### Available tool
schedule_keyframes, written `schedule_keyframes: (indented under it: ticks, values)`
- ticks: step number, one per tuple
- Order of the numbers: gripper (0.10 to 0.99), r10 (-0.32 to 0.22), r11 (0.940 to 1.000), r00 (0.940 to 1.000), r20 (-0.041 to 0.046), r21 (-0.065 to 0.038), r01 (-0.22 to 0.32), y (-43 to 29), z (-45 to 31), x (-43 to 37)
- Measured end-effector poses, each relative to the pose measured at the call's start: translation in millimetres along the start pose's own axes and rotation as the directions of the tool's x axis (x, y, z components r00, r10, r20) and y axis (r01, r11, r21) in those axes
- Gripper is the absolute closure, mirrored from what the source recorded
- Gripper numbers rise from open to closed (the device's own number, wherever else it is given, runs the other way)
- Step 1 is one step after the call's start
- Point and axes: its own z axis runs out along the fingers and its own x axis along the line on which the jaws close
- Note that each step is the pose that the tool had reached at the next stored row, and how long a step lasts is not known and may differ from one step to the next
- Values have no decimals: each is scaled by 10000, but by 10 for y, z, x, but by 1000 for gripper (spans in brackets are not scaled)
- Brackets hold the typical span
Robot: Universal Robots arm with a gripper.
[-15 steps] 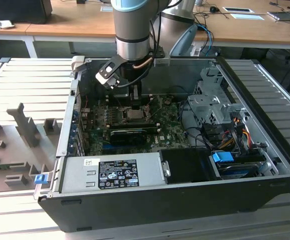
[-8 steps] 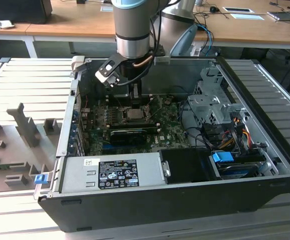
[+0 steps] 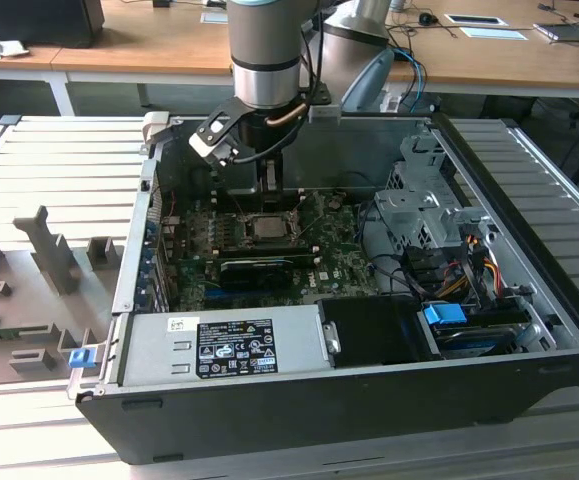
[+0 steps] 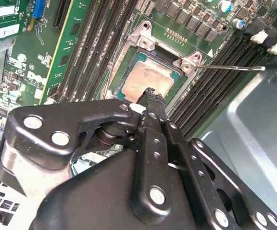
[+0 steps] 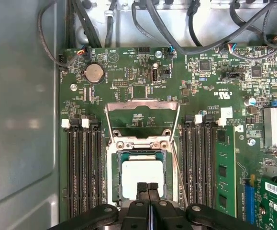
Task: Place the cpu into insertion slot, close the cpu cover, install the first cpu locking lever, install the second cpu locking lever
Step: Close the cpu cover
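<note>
Cpu (image 5: pixel 143 175) seated flat, metal face up, in insertion slot (image 5: pixel 110 178), edges square with slot rim. Memory slots (image 5: pixel 83 167) crowd slot on two opposite sides, little side room. Cpu cover (image 5: pixel 142 102) tilted up, open, at slot edge far from gripper (image 5: pixel 148 188). Gripper fingers pressed together, holding nothing, tips just over cpu's near edge; contact unclear. Thin locking lever (image 4: pixel 229 68) juts out sideways from slot corner.
</note>
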Motion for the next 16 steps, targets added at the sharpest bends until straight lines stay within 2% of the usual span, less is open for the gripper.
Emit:
schedule_keyframes:
  ticks: [1, 3, 4, 10, 16]
  values:
    - [980, 1, 10000, 10000, 0, 11, -1, 10, 1, 0]
    - [980, 1, 10000, 10000, 3, 65, -1, 141, 8, -1]
    - [980, 4, 10000, 10000, -9, 67, -4, 164, 9, -4]
    - [980, 2, 10000, 10000, -10, 67, -2, 175, -152, -4]
    - [980, 3, 10000, 10000, -10, 66, -3, 182, -265, -3]
